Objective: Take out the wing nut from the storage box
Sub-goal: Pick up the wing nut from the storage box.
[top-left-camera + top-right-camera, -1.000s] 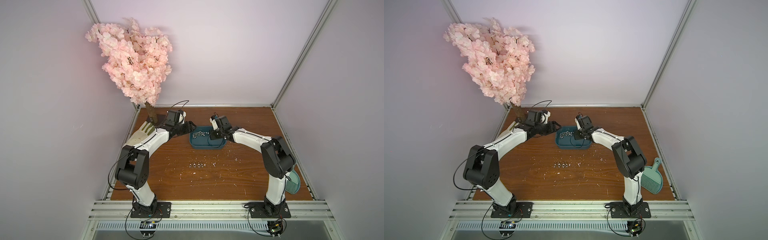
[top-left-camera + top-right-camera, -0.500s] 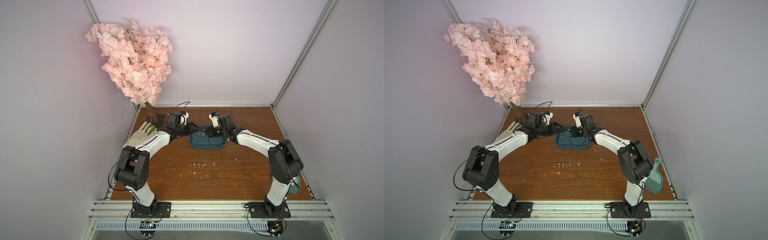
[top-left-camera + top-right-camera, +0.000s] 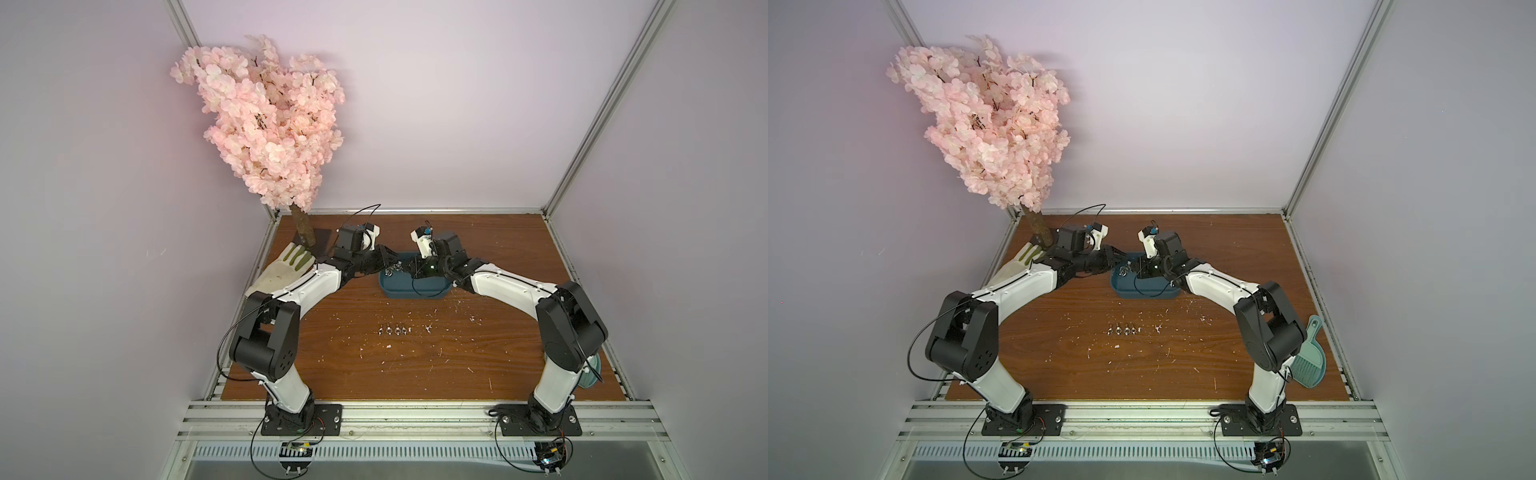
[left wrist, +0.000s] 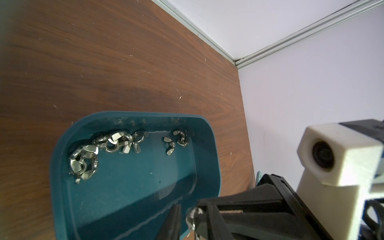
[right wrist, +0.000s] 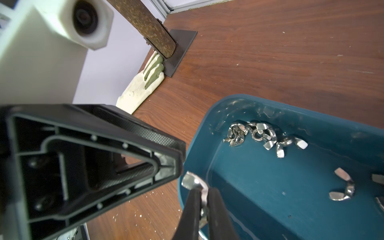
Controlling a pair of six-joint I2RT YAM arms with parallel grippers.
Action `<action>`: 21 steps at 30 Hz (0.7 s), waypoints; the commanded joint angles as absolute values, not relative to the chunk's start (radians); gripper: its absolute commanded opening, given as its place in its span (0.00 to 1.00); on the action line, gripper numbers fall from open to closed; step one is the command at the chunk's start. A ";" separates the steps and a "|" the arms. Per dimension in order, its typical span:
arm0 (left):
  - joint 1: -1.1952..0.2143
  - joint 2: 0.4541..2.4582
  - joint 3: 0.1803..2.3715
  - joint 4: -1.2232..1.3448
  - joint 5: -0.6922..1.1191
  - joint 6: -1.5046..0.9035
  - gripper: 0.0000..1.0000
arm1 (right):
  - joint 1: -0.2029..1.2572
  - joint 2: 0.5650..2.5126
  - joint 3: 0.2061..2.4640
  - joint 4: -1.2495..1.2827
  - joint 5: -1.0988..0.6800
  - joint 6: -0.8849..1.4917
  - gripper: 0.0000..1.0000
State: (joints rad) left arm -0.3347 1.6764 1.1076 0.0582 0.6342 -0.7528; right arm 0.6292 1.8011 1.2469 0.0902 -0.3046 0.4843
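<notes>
Wing nut: the wing nut (image 5: 192,182) is pinched between two black fingers, with one wing poking out past their tips. It hangs well above the rim over the 9 o'clock end of the storage box (image 5: 270,187), not lying among the others.
Right gripper: the right gripper (image 5: 204,199) reaches in from 3 o'clock and is clamped hard on that nut.
Left gripper: the left gripper (image 5: 179,161) comes in from 9 o'clock, its tip just beside the nut's free wing. From where I stand I can't tell how far apart its jaws are, or whether they touch the nut.
Box position: the dark teal tub sits toward 12 o'clock from the middle of the desk (image 3: 415,365). In both top views the two arms meet over its 9 o'clock half.
Box contents: loose wing nuts (image 5: 259,135) huddle against the 12 o'clock wall near the 10 o'clock corner. Some stray nuts (image 5: 340,189) lie apart from them, further toward 3 o'clock.
Desk, 6 o'clock of the box: a row of small metal pieces (image 3: 395,330) sits near the desk's middle, too small to make out. Pale crumbs are scattered around it.
Desk, 9 o'clock of the box: a pale glove (image 3: 286,270) lies flat under the left arm.
Far corner, 11 o'clock: a blossom tree (image 3: 270,124) stands on a dark base plate, with the glove's fingertips just beside the plate.
Desk edge, 4 o'clock: a mint-green dustpan (image 3: 1308,357) is partly hidden behind the right arm.
</notes>
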 commanded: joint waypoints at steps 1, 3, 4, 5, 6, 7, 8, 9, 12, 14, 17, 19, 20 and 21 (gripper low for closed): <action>-0.345 1.677 1.104 0.080 0.663 -0.756 0.27 | 0.635 1.772 1.279 0.143 -0.334 0.502 0.05; -0.347 1.683 1.108 0.077 0.667 -0.756 0.27 | 0.636 1.776 1.286 0.141 -0.334 0.502 0.05; -0.347 1.687 1.110 0.073 0.667 -0.755 0.27 | 0.635 1.778 1.291 0.141 -0.334 0.500 0.05; -0.347 1.691 1.114 0.068 0.667 -0.755 0.27 | 0.637 1.778 1.292 0.137 -0.334 0.499 0.05; -0.347 1.696 1.117 0.066 0.670 -0.755 0.27 | 0.637 1.778 1.294 0.137 -0.333 0.499 0.05; -0.347 1.699 1.118 0.064 0.671 -0.755 0.27 | 0.635 1.779 1.295 0.135 -0.334 0.497 0.05; -0.347 1.703 1.121 0.064 0.671 -0.756 0.27 | 0.637 1.779 1.296 0.135 -0.334 0.495 0.05; -0.347 1.707 1.123 0.063 0.673 -0.758 0.27 | 0.637 1.778 1.297 0.135 -0.334 0.494 0.05; -0.347 1.713 1.126 0.067 0.678 -0.760 0.26 | 0.637 1.779 1.300 0.132 -0.334 0.491 0.05; -0.348 1.714 1.129 0.067 0.679 -0.760 0.25 | 0.637 1.780 1.302 0.132 -0.337 0.491 0.05; -0.348 1.719 1.132 0.074 0.687 -0.760 0.19 | 0.640 1.781 1.304 0.132 -0.337 0.491 0.05; -0.350 1.722 1.134 0.074 0.691 -0.759 0.17 | 0.639 1.783 1.305 0.134 -0.339 0.491 0.06; -0.351 1.721 1.134 0.078 0.693 -0.758 0.16 | 0.640 1.783 1.307 0.134 -0.337 0.492 0.06; -0.351 1.719 1.135 0.078 0.692 -0.757 0.16 | 0.640 1.784 1.307 0.134 -0.337 0.493 0.06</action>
State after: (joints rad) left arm -0.3397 1.7054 1.1099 0.0731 0.6720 -0.7654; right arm 0.6338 1.8015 1.2568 0.0963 -0.3157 0.4911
